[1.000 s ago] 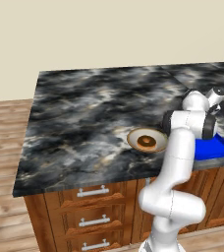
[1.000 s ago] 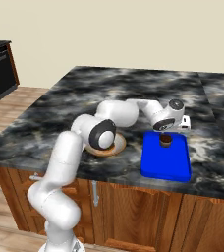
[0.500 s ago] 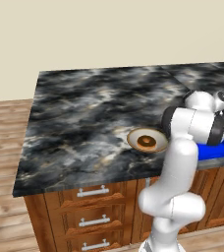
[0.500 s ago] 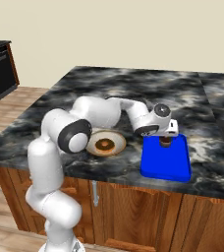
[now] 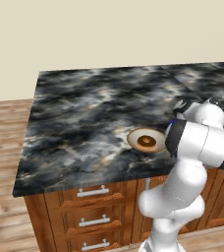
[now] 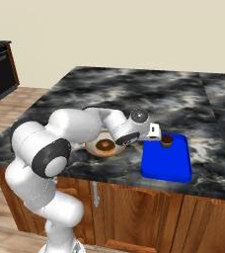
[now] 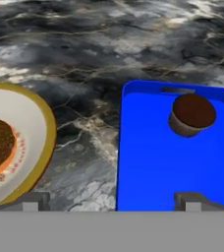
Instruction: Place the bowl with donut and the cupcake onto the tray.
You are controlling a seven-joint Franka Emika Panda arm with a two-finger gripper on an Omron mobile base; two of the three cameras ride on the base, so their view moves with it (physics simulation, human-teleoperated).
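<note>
So closest to the base you've got the wooden cabinet front with its drawers [image 5: 97, 194], and the white arm rising in front of it and folding over the edge of the dark marbled tabletop [image 5: 84, 118].

Just past that front edge sits the bowl [image 6: 104, 147], cream with a tan-orange rim, flat on the stone with the donut [image 6: 104, 145] lying inside it, orange-brown ring with a dark middle. From the left base view the bowl [image 5: 147, 140] is right beside the arm's big elbow joint, and the donut [image 5: 146, 142] sits pretty much centred in it.

Right next to the bowl, with a strip of bare stone between them, is the blue tray [image 6: 166, 163]. It lies flat near the front edge of the tabletop, not touching the bowl. The cupcake [image 6: 167, 141] is standing upright on the tray, up toward its far end, dark reddish-brown top with a paler base.

The gripper [image 6: 155, 132] hangs low between bowl and tray, near the tray's far left corner and just beside the cupcake. In the hand view the two fingers [image 7: 33, 201] sit wide apart at the bottom, spread with nothing between them, one over the bowl's [image 7: 15, 147] side and the other over the tray [image 7: 148, 162]. The cupcake [image 7: 191, 115] is further up, clear of both.

Beyond all that the tabletop just runs on back to a plain beige wall [image 5: 109, 34].
</note>
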